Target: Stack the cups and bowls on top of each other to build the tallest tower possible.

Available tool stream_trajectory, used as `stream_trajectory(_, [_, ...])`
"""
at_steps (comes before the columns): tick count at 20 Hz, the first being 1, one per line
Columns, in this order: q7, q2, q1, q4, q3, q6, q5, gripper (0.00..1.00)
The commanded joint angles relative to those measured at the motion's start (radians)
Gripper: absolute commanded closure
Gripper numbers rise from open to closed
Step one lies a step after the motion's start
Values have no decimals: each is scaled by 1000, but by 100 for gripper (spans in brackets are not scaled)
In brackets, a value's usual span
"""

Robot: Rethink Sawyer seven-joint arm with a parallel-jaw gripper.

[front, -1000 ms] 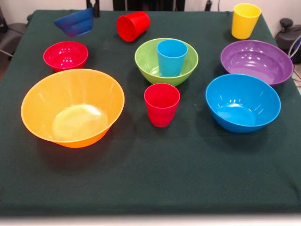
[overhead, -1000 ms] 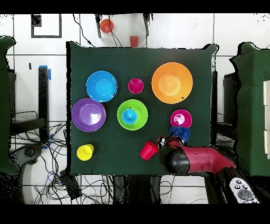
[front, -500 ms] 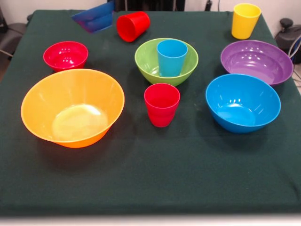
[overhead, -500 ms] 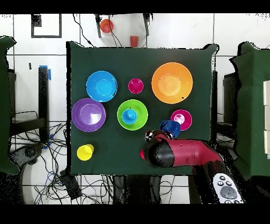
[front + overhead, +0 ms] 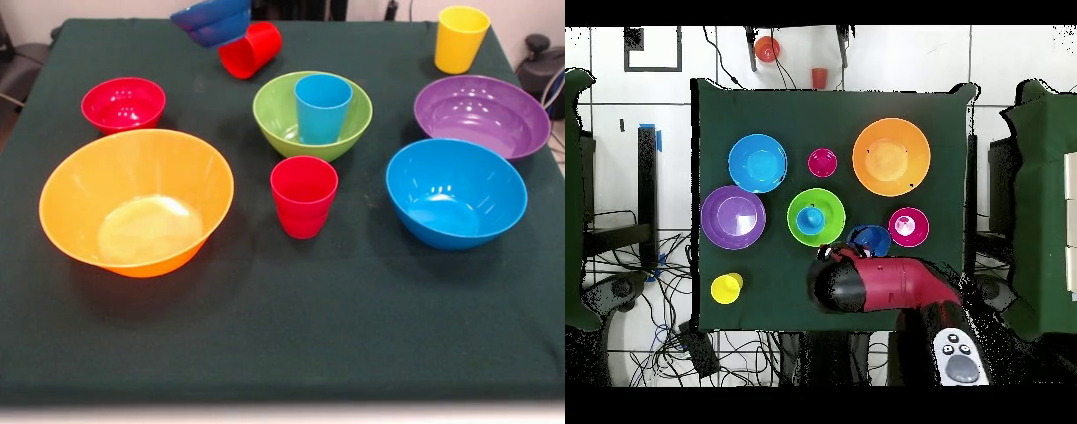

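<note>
The small dark blue bowl (image 5: 212, 19) hangs tilted in the air at the far edge, just in front of a red cup (image 5: 252, 49) that lies on its side. In the overhead view this bowl (image 5: 870, 240) pokes out from under the arm's head, where my gripper (image 5: 855, 254) holds it; the fingers are hidden. A light blue cup (image 5: 322, 106) stands inside the green bowl (image 5: 274, 115). Standing apart on the cloth are another red cup (image 5: 304, 194), a yellow cup (image 5: 461, 38), the orange bowl (image 5: 137, 201), the small red bowl (image 5: 124, 102), the blue bowl (image 5: 455, 191) and the purple bowl (image 5: 481, 115).
The dark green cloth (image 5: 282, 336) covers the table to its edges. The red arm (image 5: 895, 285) lies over the table's robot side and hides the lying red cup from above. Cables lie on the floor (image 5: 665, 330) round the table.
The dark blue bowl has travelled with the arm from the far left corner rightward in the front view, ending in front of the lying red cup. Nothing else moved.
</note>
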Motion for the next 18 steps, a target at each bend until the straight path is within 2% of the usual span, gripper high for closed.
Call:
stream_trajectory(1, [201, 17, 119, -22, -64, 141, 39, 100])
stream_trajectory(6, [282, 81, 244, -80, -154, 126, 42, 100])
stream_trajectory(12, [389, 136, 373, -124, -238, 105, 103, 100])
stream_trajectory(15, [481, 213, 447, -156, -282, 50, 140, 100])
stream_trajectory(18, [520, 277, 478, -184, -297, 11, 173, 100])
